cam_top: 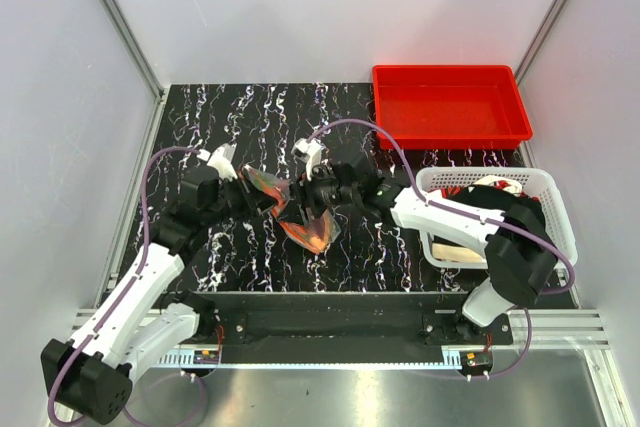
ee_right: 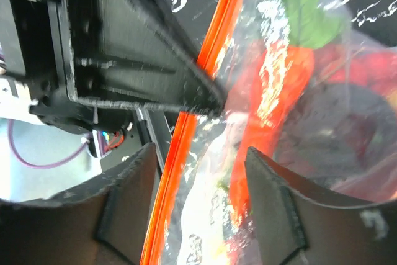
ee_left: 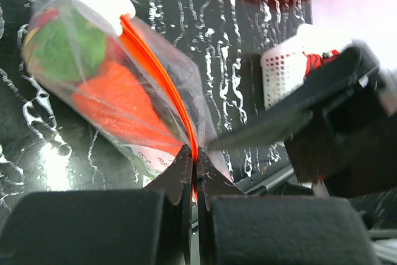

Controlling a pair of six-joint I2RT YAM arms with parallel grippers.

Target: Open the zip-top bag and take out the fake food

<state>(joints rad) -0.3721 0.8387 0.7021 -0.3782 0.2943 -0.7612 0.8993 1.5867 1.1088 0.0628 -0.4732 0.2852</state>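
Note:
The zip-top bag, clear with an orange-red zip strip, hangs above the black marbled table between my two grippers. My left gripper is shut on the zip strip at the bag's mouth. The bag shows an orange carrot and green bits inside, and a white slider sits at the strip's far end. My right gripper is open, its jaws either side of the zip strip and the clear film. The fake food lies inside: an orange carrot with a green top and a dark purple piece.
A red tray stands at the back right. A white mesh basket with items in it sits on the right under my right arm, and also shows in the left wrist view. A metal rail runs along the near table edge.

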